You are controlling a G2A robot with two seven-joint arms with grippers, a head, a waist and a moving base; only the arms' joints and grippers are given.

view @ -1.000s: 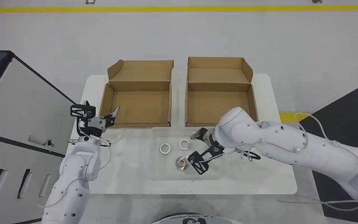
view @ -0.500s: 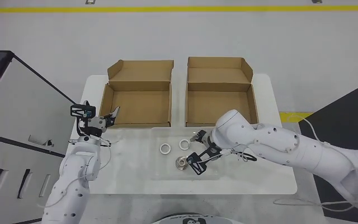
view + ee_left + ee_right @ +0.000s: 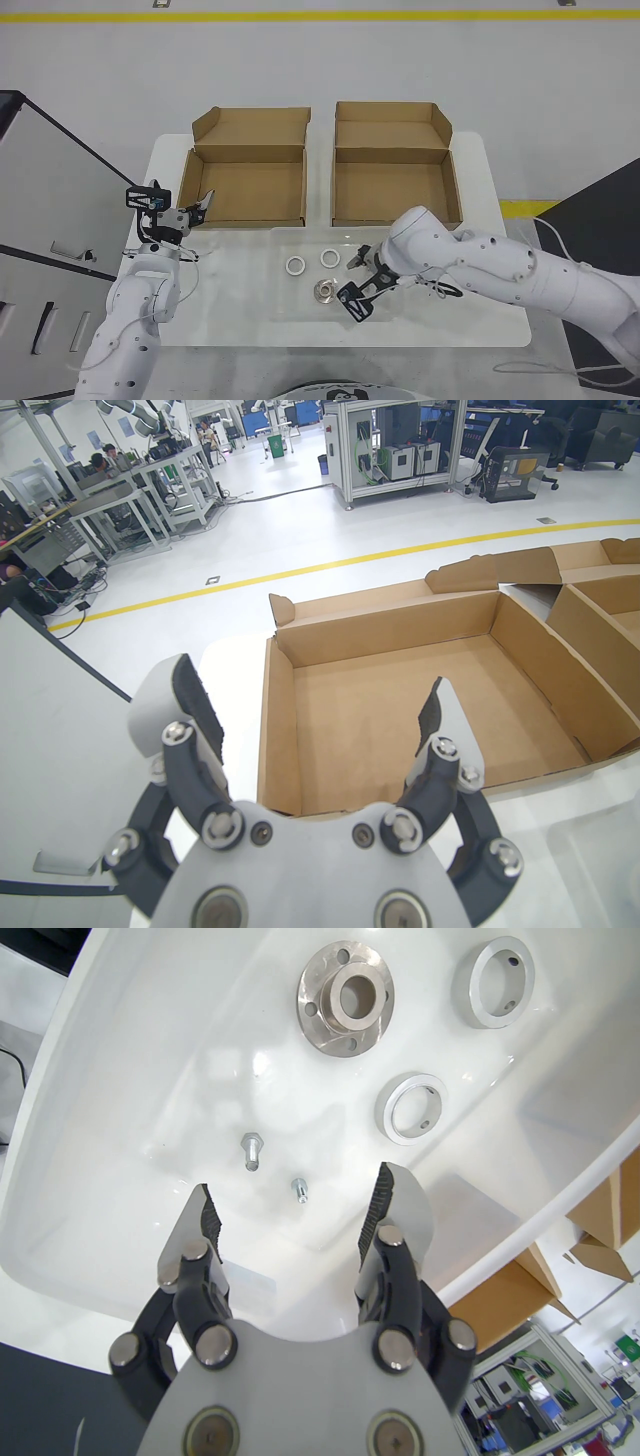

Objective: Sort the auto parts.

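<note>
A shallow white tray (image 3: pixel 100 1078) holds a steel flange (image 3: pixel 345 998) (image 3: pixel 324 291), two silver rings (image 3: pixel 411 1109) (image 3: pixel 494 983) (image 3: pixel 296 266) (image 3: pixel 330 258) and two small bolts (image 3: pixel 249 1150) (image 3: pixel 299 1188). My right gripper (image 3: pixel 295 1205) (image 3: pixel 354 286) hangs open just above the tray, with the smaller bolt between its fingertips and the flange farther off. My left gripper (image 3: pixel 310 705) (image 3: pixel 202 205) stands open with nothing in it, at the near left corner of the left cardboard box (image 3: pixel 400 710) (image 3: pixel 245 190).
A second open cardboard box (image 3: pixel 392 190) (image 3: pixel 610 610) stands to the right of the first, behind the tray. Both boxes look bare inside. The white table (image 3: pixel 200 300) has free room at its left and front.
My right gripper has come down a little toward the tray. The left arm has kept still.
</note>
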